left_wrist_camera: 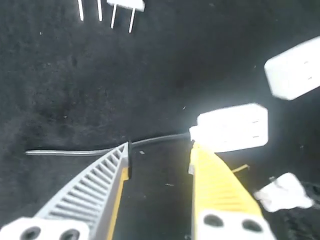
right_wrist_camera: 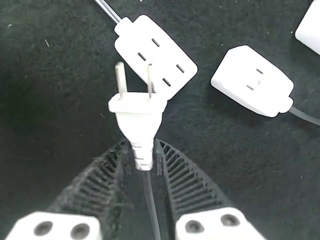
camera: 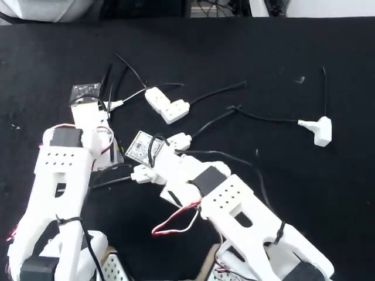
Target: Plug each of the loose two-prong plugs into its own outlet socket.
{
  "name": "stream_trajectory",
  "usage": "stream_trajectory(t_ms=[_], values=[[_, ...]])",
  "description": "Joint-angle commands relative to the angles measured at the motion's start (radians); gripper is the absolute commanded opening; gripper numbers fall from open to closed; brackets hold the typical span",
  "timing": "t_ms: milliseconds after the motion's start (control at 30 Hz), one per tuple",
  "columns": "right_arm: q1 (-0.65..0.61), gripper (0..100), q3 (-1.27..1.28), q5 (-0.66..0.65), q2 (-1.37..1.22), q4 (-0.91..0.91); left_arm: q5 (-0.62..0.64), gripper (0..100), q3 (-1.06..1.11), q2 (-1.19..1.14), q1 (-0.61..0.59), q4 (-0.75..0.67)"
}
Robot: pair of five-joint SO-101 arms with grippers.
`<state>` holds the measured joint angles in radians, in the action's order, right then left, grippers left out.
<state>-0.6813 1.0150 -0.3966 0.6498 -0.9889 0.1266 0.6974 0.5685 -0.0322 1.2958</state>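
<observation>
My right gripper [right_wrist_camera: 142, 150] is shut on a white two-prong plug [right_wrist_camera: 137, 112], gripping it behind the head where its cord leaves. The prongs point at a white multi-slot outlet block [right_wrist_camera: 155, 55] and stop just short of it. A single white socket [right_wrist_camera: 252, 80] lies beside that block. My left gripper [left_wrist_camera: 160, 145] is open just above the black mat. Its yellow finger [left_wrist_camera: 212, 180] is clear of a white socket [left_wrist_camera: 232, 127], whose dark cord [left_wrist_camera: 80, 151] runs past the grey finger [left_wrist_camera: 102, 175]. Another socket [left_wrist_camera: 295, 70] lies farther off. The prongs of a loose plug [left_wrist_camera: 120, 10] show at the edge.
From above, the left arm [camera: 64, 170] and right arm [camera: 234, 205] reach over a black table. Two white outlet blocks [camera: 169, 104] lie mid-table. A loose plug [camera: 319, 130] sits far right, and two outlets [camera: 179, 140] [camera: 142, 174] lie beside the right arm. Thin cords cross the mat.
</observation>
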Motion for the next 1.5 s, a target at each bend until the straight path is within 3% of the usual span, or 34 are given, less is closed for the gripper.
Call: stream_trajectory(t_ms=[0, 300, 533, 733, 933, 1133, 1233, 1467], values=[[0.017, 1.1, -0.007, 0.012, -0.001, 0.02, 0.043, 20, -0.016, 0.015, 0.07, -0.014], [0.017, 1.1, -0.01, 0.012, -0.002, 0.046, 0.203, 20, 0.002, 0.018, 0.18, -0.014], [0.018, 1.1, -0.007, 0.014, -0.002, 0.046, 0.207, 19, 0.002, 0.02, 0.159, 0.006], [0.018, 1.1, -0.01, 0.104, -0.002, 0.068, 0.216, 2, 0.018, 0.02, 0.039, -0.077], [0.091, 1.1, -0.027, 0.124, -0.002, 0.107, 0.361, 5, 0.028, 0.021, -0.008, -0.101], [0.103, 1.1, -0.021, 0.158, -0.002, 0.163, 0.377, 5, 0.022, 0.144, 0.07, -0.037], [0.1, 1.1, -0.025, 0.204, -0.002, 0.169, 0.377, 5, 0.125, 0.247, 0.107, -0.14], [0.092, 1.1, -0.001, 0.21, 0.002, 0.222, 0.377, 5, 0.501, 0.566, 0.077, -0.546]])
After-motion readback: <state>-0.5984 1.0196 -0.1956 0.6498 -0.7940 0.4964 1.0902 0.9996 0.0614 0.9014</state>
